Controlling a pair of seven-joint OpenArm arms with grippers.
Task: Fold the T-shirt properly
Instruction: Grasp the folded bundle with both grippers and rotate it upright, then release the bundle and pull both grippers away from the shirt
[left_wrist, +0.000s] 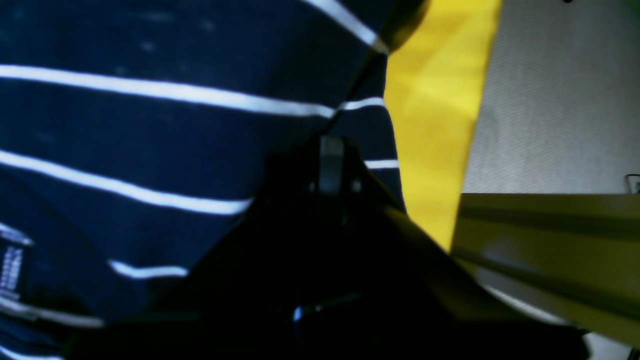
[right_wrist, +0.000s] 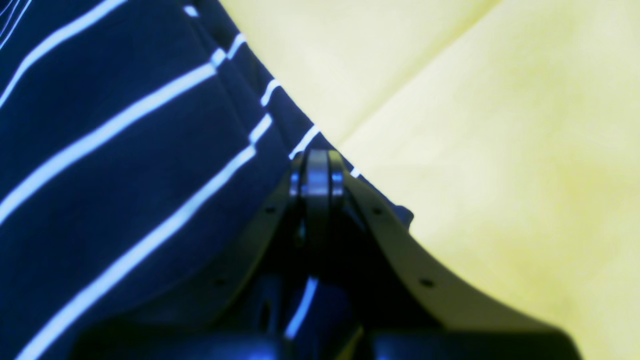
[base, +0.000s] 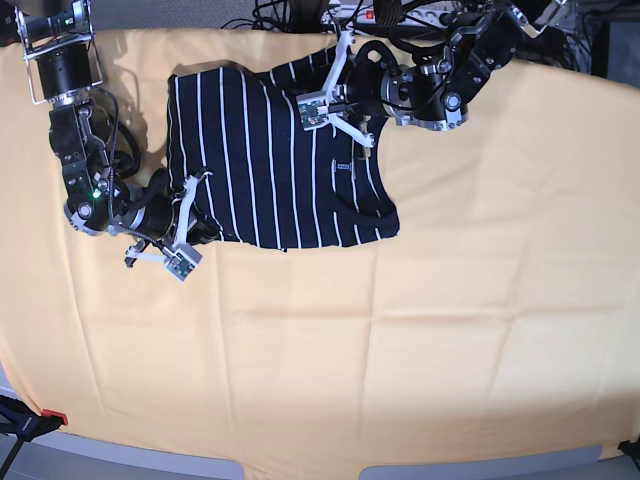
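Yellow cloth covers the desk (base: 420, 340) from the near edge to the far edge of the base view, bare and lightly creased across the lower half of the frame. Beyond that bare stretch, in the upper left quarter, the T-shirt (base: 260, 160) lies partly folded, dark navy with thin white stripes, its lower hem toward the left edge of the frame.

At the shirt's lower left corner the right tool (base: 190, 215) is clamped on the fabric; the right wrist view shows its jaws pressed together on a striped edge (right_wrist: 150, 165) with yellow cloth beside it. Farther back, at the shirt's upper right, the left tool (base: 340, 125) is also clamped on the fabric, and the left wrist view shows its jaws closed on a striped fold (left_wrist: 150, 140).

A small label (left_wrist: 11, 267) sits at the lower left of the left wrist view, and its print is too blurred to read. Cables (base: 290, 15) lie along the top edge of the base view, behind the desk.
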